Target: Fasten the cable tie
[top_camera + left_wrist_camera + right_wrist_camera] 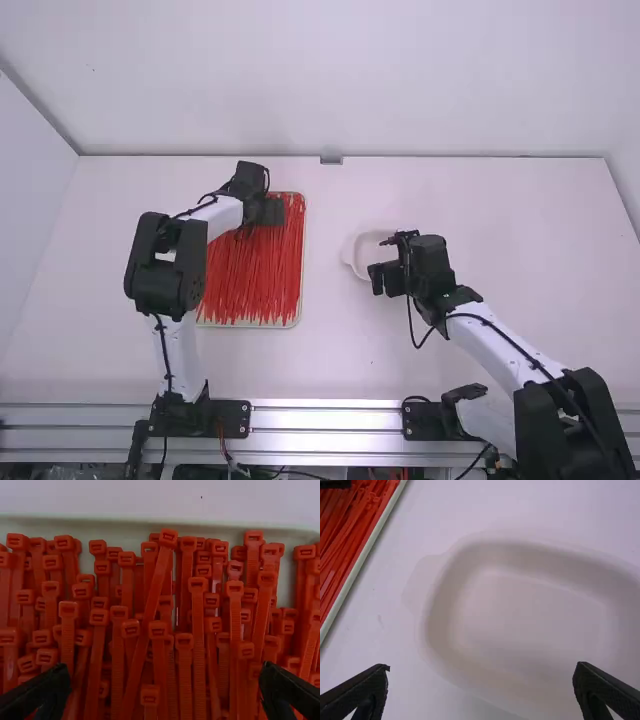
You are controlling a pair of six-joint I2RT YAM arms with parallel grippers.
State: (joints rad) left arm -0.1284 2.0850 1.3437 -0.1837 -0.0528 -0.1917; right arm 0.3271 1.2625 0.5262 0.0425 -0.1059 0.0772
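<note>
A heap of orange-red cable ties [255, 265] lies on a flat tray [298, 300] left of the table's middle. My left gripper [263, 212] hovers over the far end of the heap, open. In the left wrist view the ties' square heads [165, 605] lie close below, with my black fingertips [37, 692] spread wide and nothing between them. My right gripper [385, 277] hangs open over a white dish [360, 250] right of the tray. The right wrist view shows that dish [520, 625] empty, between spread fingertips [605, 692].
The tray's pale rim [357, 570] and some ties [350, 520] show beside the dish in the right wrist view. Bare white table [500, 220] stretches to the right and toward the back wall. A small grey fitting [331, 157] sits at the table's far edge.
</note>
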